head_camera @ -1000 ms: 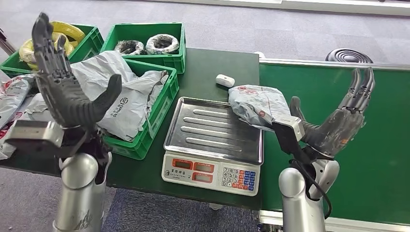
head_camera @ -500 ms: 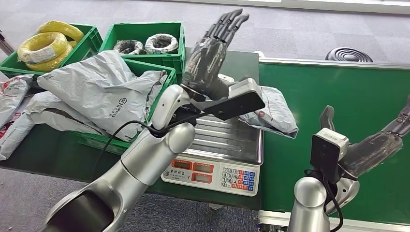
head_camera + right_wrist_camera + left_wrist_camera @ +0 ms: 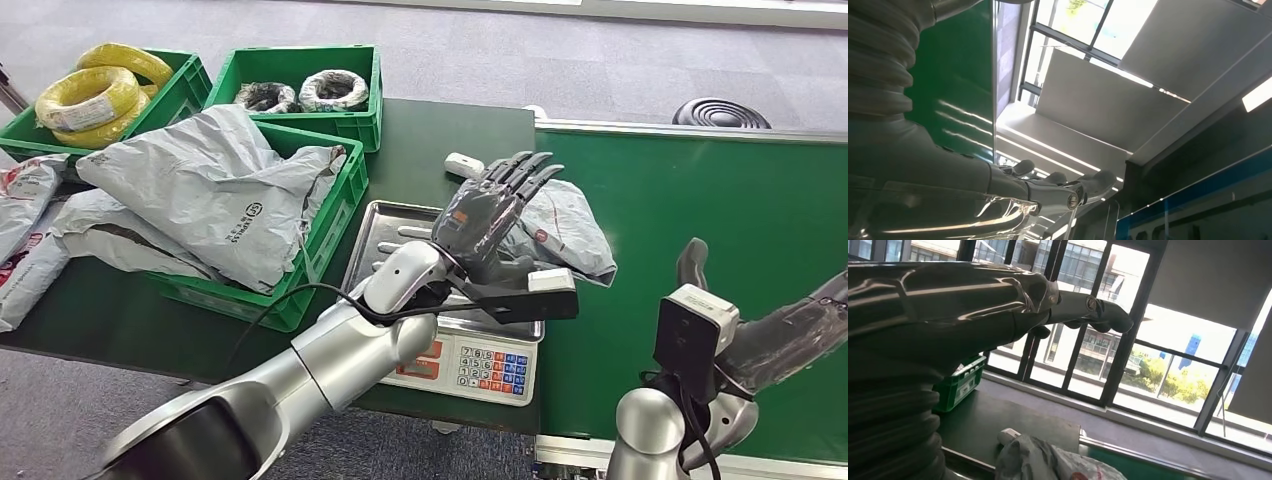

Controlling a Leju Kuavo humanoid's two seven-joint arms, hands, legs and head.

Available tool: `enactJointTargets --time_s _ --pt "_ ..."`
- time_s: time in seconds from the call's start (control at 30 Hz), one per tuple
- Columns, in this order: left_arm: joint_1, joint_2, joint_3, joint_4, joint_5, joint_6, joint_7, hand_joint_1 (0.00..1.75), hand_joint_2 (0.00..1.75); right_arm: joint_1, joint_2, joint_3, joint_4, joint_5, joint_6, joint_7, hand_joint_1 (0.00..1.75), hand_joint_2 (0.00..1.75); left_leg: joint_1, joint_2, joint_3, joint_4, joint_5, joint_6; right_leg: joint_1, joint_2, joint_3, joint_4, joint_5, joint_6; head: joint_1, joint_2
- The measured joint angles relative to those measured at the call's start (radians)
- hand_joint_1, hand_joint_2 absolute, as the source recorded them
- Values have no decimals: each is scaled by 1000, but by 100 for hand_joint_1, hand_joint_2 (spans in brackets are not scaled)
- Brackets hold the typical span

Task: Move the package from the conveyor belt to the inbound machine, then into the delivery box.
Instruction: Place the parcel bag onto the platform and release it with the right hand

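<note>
**Left hand beside the parcel at the scale's edge**

Head view, centre of frame: the left hand (image 3: 492,215) reaches across the scale (image 3: 400,265) with fingers spread and extended, palm turned sideways toward the near end of the parcel (image 3: 565,225). Nothing is gripped; whether the fingertips actually touch the wrapping is hard to tell from this angle. In the left wrist view the same hand (image 3: 998,305) runs out flat, the parcel (image 3: 1048,462) lying below it at the bottom of the frame.

The parcel is a grey plastic mailer with red print. It lies across the seam between the scale's steel tray and the green conveyor belt (image 3: 700,220), right of centre. A small white device (image 3: 462,165) sits on the dark table (image 3: 440,130) just above it in the frame.

Lower right: the right hand (image 3: 790,325) is held out over the belt, fingers extended and running off the frame edge, holding nothing. The right wrist view shows its fingers (image 3: 1058,185) straight and apart.

Upper left: green crates (image 3: 340,215) hold grey mailers (image 3: 210,190), yellow coils (image 3: 85,95) and dark coils (image 3: 300,92).
</note>
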Motion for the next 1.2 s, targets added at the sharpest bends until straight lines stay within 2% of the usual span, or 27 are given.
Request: enactJointTargets --time_s 0.27,0.67,0.83,0.9,0.97,1.1,1.2 --pt "49 0 -59 47 38 30 -5 0 175 38 0 18 -50 4 0 11 0 175 0 0 0 0 0 0 0 0 0 0 0 0 0 0" --pt "111 0 -59 122 64 34 -44 0 175 47 0 66 -37 37 0 29 0 175 0 0 0 0 0 0 0 0 0 0 0 0 0 0" --pt "127 -1 -45 140 118 76 -87 0 175 29 -1 80 -9 91 0 70 0 175 0 0 -1 0 0 0 0 0 0 0 0 0 0 0" --pt "126 1 3 128 163 83 -142 0 175 9 -4 78 14 146 0 112 0 175 0 0 0 0 0 0 0 0 0 0 0 0 0 0" --pt "129 10 91 71 202 54 -191 0 175 -20 -13 68 51 186 0 151 0 175 0 1 0 0 0 0 0 0 0 0 0 0 0 0" --pt "143 54 358 -212 327 -27 -241 0 175 -100 -58 23 176 201 0 189 0 175 0 4 1 0 1 0 0 3 0 1 2 -1 0 0" --pt "159 87 553 -411 434 -52 -282 0 175 -136 -90 -13 264 189 0 183 0 175 1 5 2 0 1 -1 1 4 0 1 2 -1 0 0"
